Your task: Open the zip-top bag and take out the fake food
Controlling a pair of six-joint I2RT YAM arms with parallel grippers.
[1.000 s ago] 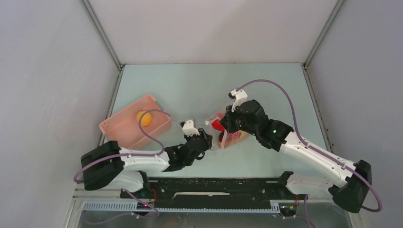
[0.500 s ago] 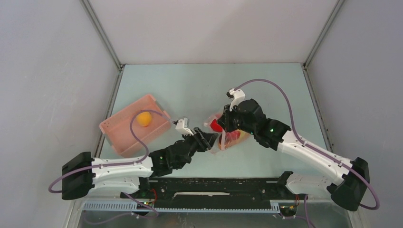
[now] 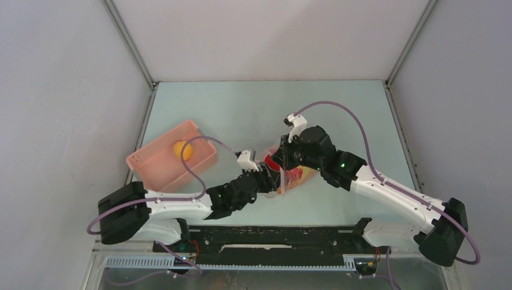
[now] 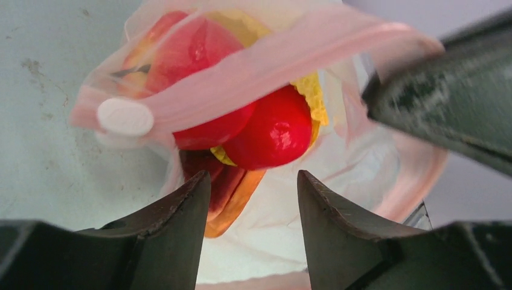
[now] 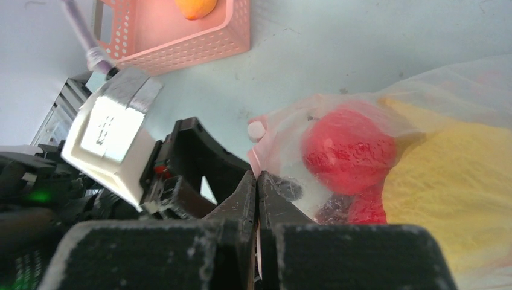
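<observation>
Roughly, we judged the task past its midpoint. The zip-top bag [image 4: 362, 158] lay at the middle of the tabletop [image 3: 241, 115], between the two arms, and its mouth gaped wide. The pinkish zip strip [image 4: 290, 60] arched across the opening, with its small white slider tab [image 4: 125, 116] at one end. So the opening looked done, and the emptying only begun.

Most of the fake food [image 4: 265, 132] sat inside. We saw two red round fruits [image 5: 349, 150] crowded at the mouth, a larger yellow piece [image 5: 459, 175] behind them, and an orange stick [image 4: 238, 196] low under the film. The plastic was clear, thin and crinkled, and slumped around its load rather than standing up.

The right jaws were pressed together at the bag's rim, and as far as we could tell they pinched the film there and held the mouth up. The left jaws were spread just in front of the opening, level with the nearer red fruit, and gripped nothing.

Well apart to the left stood the pink slatted basket [image 3: 145, 162], with an orange-yellow round fruit [image 3: 183, 150] lying in it. By our reckoning one piece was out and four were left to lift from the bag.
</observation>
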